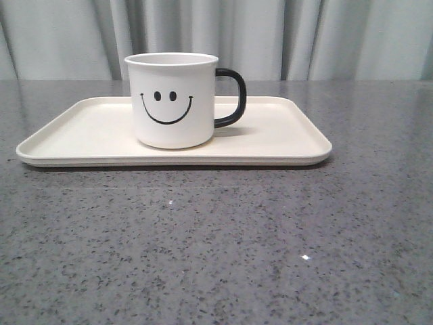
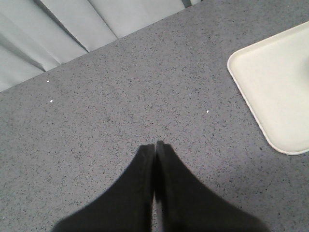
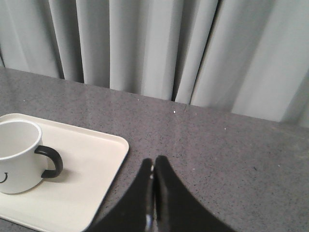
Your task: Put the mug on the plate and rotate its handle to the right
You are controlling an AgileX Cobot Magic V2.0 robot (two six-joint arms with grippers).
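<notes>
1. Judging from how things lie, little is left to go wrong: the mug (image 1: 173, 100) is seen upright on the plate (image 1: 81, 135), and its handle (image 1: 232, 97) is turned to the right in the front view.
2. One remaining risk is judged to lie with the right gripper (image 3: 153, 166), which is held near the plate's right end; a careless sweep toward the mug could catch the handle and spin it out of line, or nudge the plate across the table (image 1: 216, 244).
3. A lesser risk is judged for the left gripper (image 2: 155, 147), which is held over bare table just beside the plate's corner (image 2: 270, 82); a low pass could clip the rim and shift the plate.
4. Both claws are seen pressed together at the tips, with nothing held between them.
5. The mug is shown as a white cylinder with a thin rolled lip, a black smiley face printed on the side toward the front camera, and a glossy black loop handle.
6. It is placed a little left of the plate's middle, well inside the low raised rim, with a soft shadow cast beneath the handle.
7. A grey curtain (image 1: 304, 34) is seen behind the table.
</notes>
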